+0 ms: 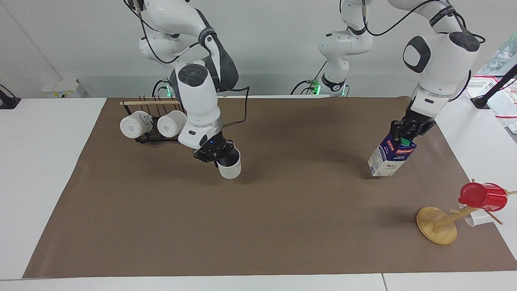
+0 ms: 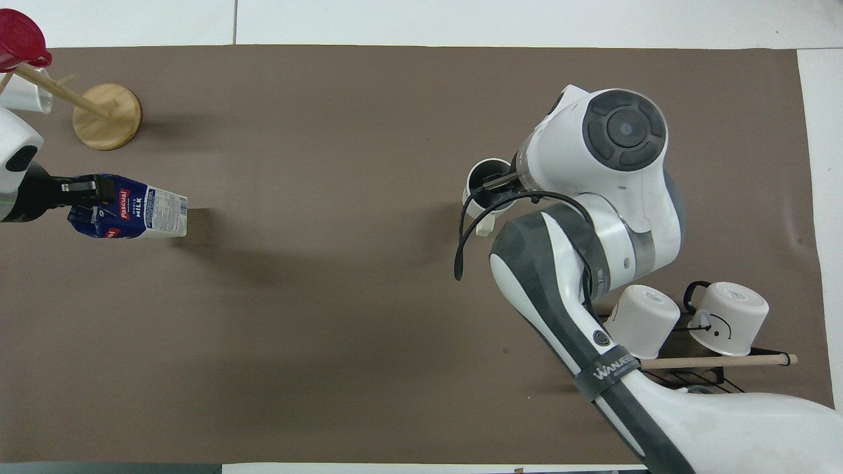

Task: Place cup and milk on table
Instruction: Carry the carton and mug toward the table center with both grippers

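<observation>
The off-white cup (image 1: 229, 166) hangs upright from my right gripper (image 1: 221, 157), which is shut on its rim, just above the brown sheet of the table (image 1: 282, 226) near the middle. In the overhead view the cup (image 2: 479, 191) shows its dark inside beside the right gripper (image 2: 498, 187). My left gripper (image 1: 406, 135) is shut on the top of the milk (image 1: 388, 159), a blue and white carton with a green cap, held tilted low over the sheet at the left arm's end. The milk (image 2: 141, 214) and left gripper (image 2: 89, 196) also show in the overhead view.
A black wire rack (image 1: 155, 137) with two white mugs (image 2: 685, 319) stands near the right arm's base. A wooden mug tree (image 1: 437, 226) with a red cup (image 1: 482, 196) and a white cup (image 2: 25, 99) stands at the left arm's end, farther from the robots than the milk.
</observation>
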Controlling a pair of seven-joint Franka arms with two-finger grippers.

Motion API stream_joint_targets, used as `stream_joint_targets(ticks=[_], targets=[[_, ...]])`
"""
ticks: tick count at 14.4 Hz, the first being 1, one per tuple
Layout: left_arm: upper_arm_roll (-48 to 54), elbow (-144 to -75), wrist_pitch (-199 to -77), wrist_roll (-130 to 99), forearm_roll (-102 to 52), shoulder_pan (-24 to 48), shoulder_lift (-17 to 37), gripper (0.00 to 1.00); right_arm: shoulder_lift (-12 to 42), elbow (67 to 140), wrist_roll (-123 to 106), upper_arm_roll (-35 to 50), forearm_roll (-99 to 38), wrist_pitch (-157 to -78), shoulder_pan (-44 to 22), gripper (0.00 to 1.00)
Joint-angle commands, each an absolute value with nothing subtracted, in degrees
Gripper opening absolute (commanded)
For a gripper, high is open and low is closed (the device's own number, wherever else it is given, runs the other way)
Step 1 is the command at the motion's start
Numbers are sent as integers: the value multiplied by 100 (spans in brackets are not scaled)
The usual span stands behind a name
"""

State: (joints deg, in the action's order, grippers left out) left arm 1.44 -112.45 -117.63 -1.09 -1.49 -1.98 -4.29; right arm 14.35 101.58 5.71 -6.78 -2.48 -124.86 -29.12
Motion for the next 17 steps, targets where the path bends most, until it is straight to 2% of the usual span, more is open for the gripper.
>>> stream_joint_targets(ticks=[1, 5, 8, 11, 17], targets=[[141, -10724, -11251, -114, -150, -167, -299, 0, 1187, 10870, 694, -703, -176, -13121, -3058, 0], [149, -10556, -11223, -254, 35, 350, -185, 0, 1046, 11275, 790, -694, -176, -13271, -3085, 0], [149, -10337, -11207, -1281, 263, 965, -36, 0, 1020, 11487, 932, -694, -176, -13622, -3181, 0], [149, -10020, -11188, -2256, 430, 1642, 201, 0, 1309, 11408, 1343, -703, -176, -13912, -3479, 0], [141, -9010, -10776, -3627, 738, 2679, 1133, 0, 1327, 11461, 1380, -703, -167, -13957, -3480, 0]])
